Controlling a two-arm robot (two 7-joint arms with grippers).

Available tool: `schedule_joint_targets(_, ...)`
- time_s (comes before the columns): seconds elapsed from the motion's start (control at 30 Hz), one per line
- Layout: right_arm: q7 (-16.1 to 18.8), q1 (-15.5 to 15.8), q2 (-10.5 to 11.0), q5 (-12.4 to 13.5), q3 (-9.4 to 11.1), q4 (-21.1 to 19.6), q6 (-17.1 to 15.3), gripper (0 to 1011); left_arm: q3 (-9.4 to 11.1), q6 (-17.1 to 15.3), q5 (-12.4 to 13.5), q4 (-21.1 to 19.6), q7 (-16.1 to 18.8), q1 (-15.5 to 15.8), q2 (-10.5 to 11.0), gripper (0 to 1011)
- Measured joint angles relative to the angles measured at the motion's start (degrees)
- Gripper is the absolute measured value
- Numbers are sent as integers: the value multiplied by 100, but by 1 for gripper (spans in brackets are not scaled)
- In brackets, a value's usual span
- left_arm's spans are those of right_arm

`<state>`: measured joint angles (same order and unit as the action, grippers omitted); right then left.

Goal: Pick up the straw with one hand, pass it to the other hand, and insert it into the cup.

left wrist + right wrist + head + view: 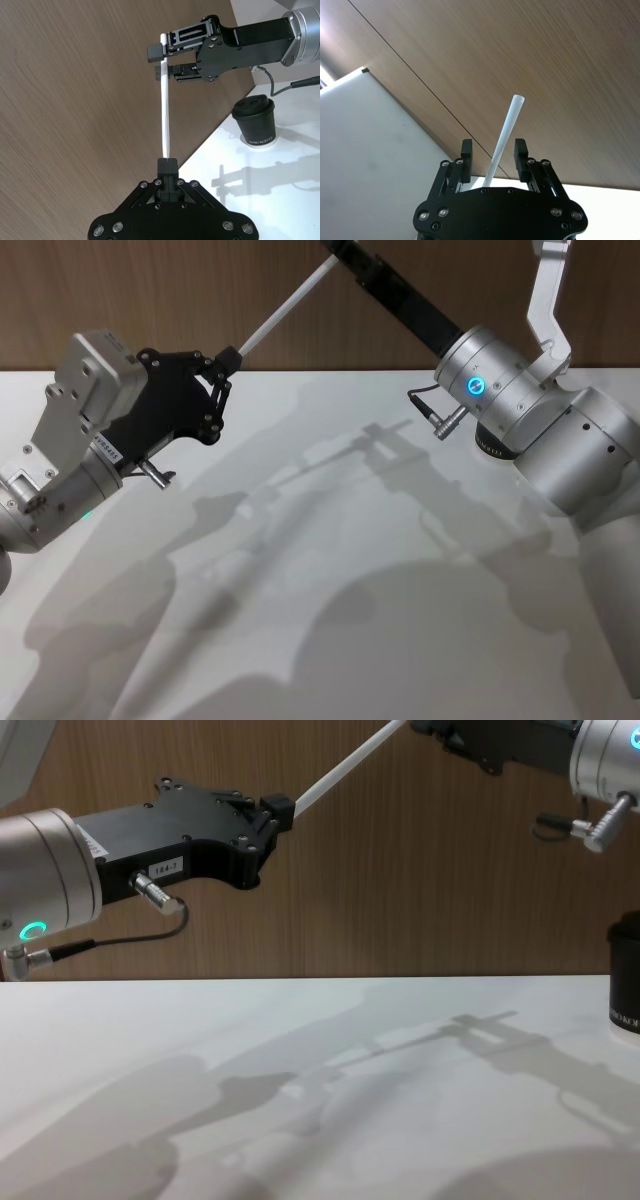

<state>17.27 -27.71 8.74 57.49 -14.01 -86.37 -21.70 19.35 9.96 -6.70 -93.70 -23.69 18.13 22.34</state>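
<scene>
My left gripper (pixel 232 360) is raised above the table and shut on one end of the thin white straw (pixel 285 310). The straw slants up and to the right from it. In the left wrist view the straw (pixel 164 110) rises from the shut left gripper (pixel 167 165) to the right gripper (pixel 159 62). The right wrist view has the straw (pixel 507 125) in the gap of the open right gripper (pixel 493 160), and neither finger touches it. The dark lidded cup (pixel 256 122) stands upright on the table below the right arm, and it is also at the right edge of the chest view (pixel 625 975).
The white table (pixel 350 590) spreads below both arms, crossed by their shadows. A brown wood wall (pixel 420 880) runs along its far edge. The right arm's silver wrist (pixel 490 380) hangs over the table's back right.
</scene>
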Motion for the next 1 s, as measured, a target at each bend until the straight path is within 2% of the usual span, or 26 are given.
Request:
schedule_joint_targets(0.27, -4, -8, 0, 5, -7, 6, 0, 278, 0, 0, 0, 0, 0, 0, 0, 0)
schedule_joint_targets(0.37, -5, -9, 0, 7, -10, 7, 0, 144, 0, 0, 0, 0, 0, 0, 0, 0)
schedule_joint_targets(0.53, -5, -11, 0, 9, -13, 7, -1, 64, 0, 0, 0, 0, 0, 0, 0, 0)
schedule_joint_targets(1.0, -5, -17, 0, 9, -13, 7, -2, 6, 0, 0, 0, 0, 0, 0, 0, 0)
